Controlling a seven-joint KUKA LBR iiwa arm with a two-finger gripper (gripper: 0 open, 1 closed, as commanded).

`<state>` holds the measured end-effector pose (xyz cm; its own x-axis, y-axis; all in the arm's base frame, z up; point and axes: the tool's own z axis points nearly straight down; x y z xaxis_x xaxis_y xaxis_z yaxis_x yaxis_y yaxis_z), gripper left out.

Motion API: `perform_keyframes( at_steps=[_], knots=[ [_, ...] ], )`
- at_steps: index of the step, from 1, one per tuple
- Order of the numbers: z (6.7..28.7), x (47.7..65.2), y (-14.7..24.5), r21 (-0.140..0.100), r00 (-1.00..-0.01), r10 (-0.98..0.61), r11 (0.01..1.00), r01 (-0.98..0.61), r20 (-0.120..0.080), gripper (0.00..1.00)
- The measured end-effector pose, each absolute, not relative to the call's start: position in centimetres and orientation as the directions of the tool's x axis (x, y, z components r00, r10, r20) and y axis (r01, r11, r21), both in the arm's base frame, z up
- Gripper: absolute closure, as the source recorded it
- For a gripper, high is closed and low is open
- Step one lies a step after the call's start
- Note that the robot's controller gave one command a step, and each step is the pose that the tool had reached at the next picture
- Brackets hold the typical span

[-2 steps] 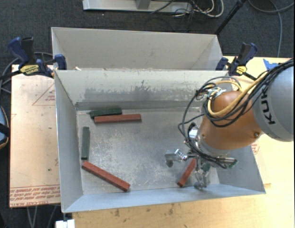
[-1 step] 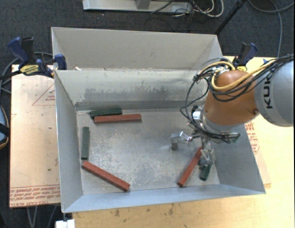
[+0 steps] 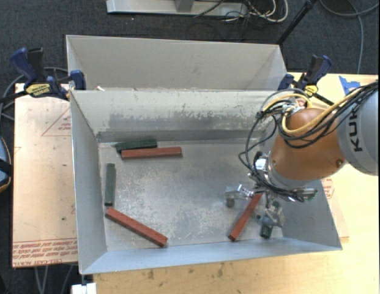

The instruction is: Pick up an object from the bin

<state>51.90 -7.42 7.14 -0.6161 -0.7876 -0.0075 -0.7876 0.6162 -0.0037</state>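
Your claw (image 3: pixel 249 213) stands spread, astride the right red bar (image 3: pixel 240 226) in the bin (image 3: pixel 190 182); leftward lie two red bars (image 3: pixel 151 153) and two green bars (image 3: pixel 109 184).

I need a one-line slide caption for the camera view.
Gripper, open, above a red-brown bar at the bin's near right; four other bars lie left.

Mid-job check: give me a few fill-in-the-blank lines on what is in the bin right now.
1. The slanted bar beneath the hand is ___ in colour.
2. By the back wall, the back red-brown bar lies beside a ___ one.
3. Counting the left-wall bar, the bin holds ___ dark green bars.

Missing words: red-brown; dark green; two.
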Motion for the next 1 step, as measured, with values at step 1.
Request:
perform_keyframes(
  at_steps=[1],
  knots=[
    [7.24, 51.94, -7.64, -0.003, -0.620, -0.785, 0.620, -0.785, -0.002, 1.00]
  ],
)
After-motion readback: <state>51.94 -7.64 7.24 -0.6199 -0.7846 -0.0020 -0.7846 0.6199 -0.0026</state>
